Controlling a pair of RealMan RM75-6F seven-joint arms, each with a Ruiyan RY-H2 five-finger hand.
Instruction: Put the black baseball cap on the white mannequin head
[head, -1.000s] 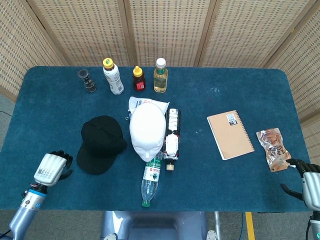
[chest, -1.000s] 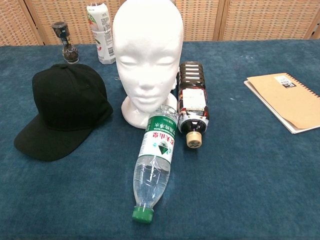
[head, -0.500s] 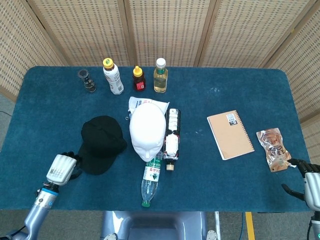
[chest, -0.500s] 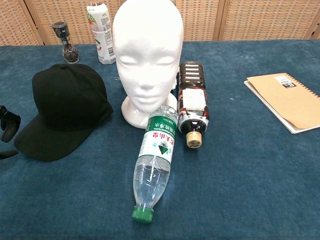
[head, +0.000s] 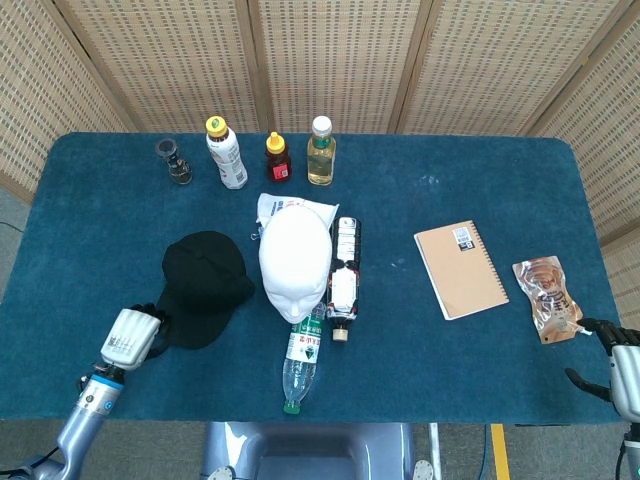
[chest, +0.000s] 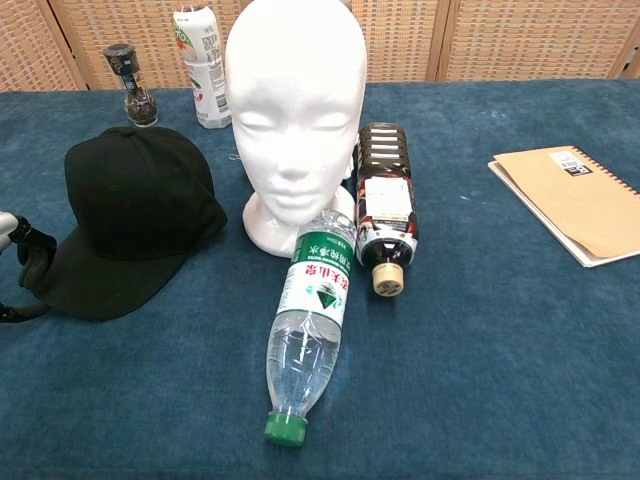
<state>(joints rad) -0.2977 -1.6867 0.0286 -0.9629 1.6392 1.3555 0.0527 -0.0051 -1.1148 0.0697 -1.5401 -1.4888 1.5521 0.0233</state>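
My left hand (head: 131, 337) sits at the brim edge of the black baseball cap (head: 203, 285), black fingers (chest: 33, 255) at the cloth, but I cannot tell whether they are clamped on it or just beside it. The cap lies flat on the blue worktop (head: 480, 180), crown toward the far side, brim pointing at the near-left corner, long axis on that diagonal. Just right of it stands the white mannequin head (chest: 292, 110), upright, face toward me. A clear water bottle (chest: 309, 330) with a green label and green lid lies in front of it; the label's print is too small to read. A dark bottle (chest: 384, 205) lies beside it. My right hand (head: 620, 372) hangs at the near-right edge, cut off by the frame, but plainly open and empty.
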